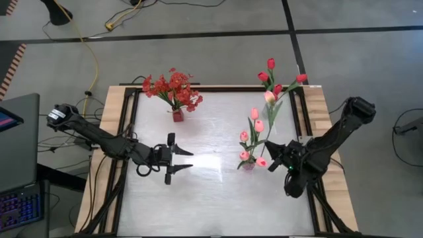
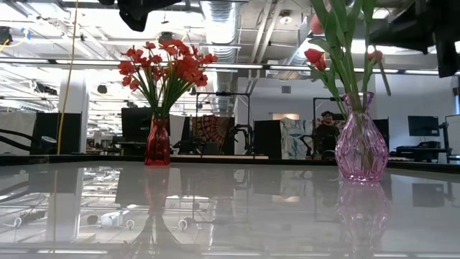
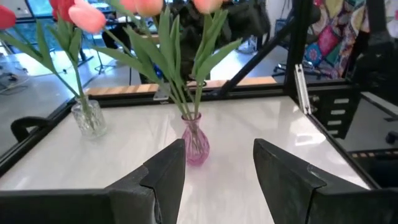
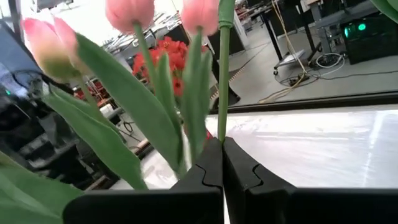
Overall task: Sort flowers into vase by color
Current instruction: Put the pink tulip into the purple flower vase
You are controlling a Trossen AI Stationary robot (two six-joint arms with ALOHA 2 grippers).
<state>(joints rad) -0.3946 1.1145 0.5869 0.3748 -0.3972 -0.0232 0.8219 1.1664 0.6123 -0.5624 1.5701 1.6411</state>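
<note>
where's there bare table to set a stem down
Bare: the table's near half, below the left gripper, and the middle strip between red vase and pink vase. Crowded: the right side, where the right gripper sits against the pink vase, clear vase behind.

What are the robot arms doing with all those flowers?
They are sorting fake flowers into vases by color. The right gripper is shut on a thin green stem beside the pink vase, which already holds pink tulips. The left gripper waits open in the middle of the table. Red blossoms sit in a red vase, and red tulips stand at the far right corner.
</note>
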